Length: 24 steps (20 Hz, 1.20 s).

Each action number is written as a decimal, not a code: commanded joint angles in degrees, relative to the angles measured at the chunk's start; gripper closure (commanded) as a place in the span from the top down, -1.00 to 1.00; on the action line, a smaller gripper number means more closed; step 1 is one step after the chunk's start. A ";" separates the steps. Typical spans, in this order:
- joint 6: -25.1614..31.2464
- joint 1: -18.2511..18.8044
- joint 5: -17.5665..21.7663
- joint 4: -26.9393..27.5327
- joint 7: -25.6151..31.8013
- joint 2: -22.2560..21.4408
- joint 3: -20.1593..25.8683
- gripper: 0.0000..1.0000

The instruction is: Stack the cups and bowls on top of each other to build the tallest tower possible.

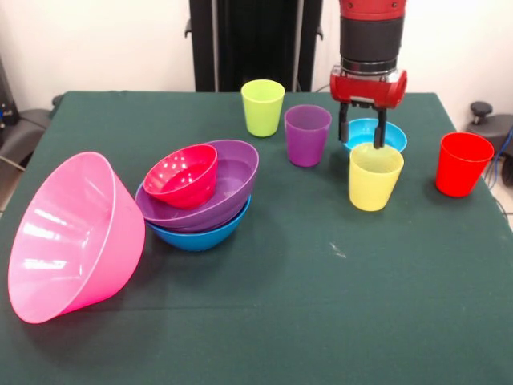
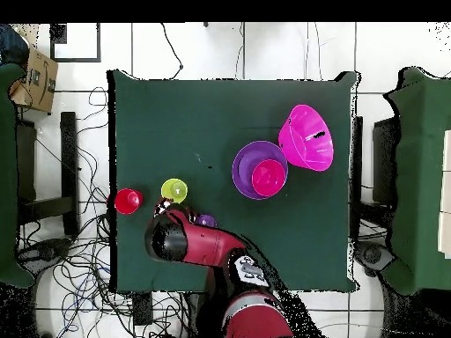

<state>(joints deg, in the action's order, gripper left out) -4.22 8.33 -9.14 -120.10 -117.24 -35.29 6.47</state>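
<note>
My gripper hangs open just over the light blue bowl, right behind the yellow cup; nothing is between its fingers. In the overhead view the gripper sits beside the yellow cup. The purple cup and lime green cup stand upright to the left, the red cup to the right. The tower is a blue bowl holding the purple bowl, with a small red bowl tilted inside. The large pink bowl lies tipped on its side.
The green table has open cloth across its front half. From above, the arm covers the light blue bowl, the green cup and part of the purple cup. Cables lie on the floor by the table's edge.
</note>
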 commanded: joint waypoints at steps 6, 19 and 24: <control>-5.63 -1.48 -0.59 2.92 -10.14 7.67 0.71 1.00; -7.80 -0.72 -1.17 5.25 -9.67 11.98 1.62 -1.00; -4.56 0.67 -1.16 4.13 -9.32 10.31 3.48 -1.00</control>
<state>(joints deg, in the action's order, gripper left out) -11.70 7.40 -8.97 -119.85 -117.23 -28.03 6.49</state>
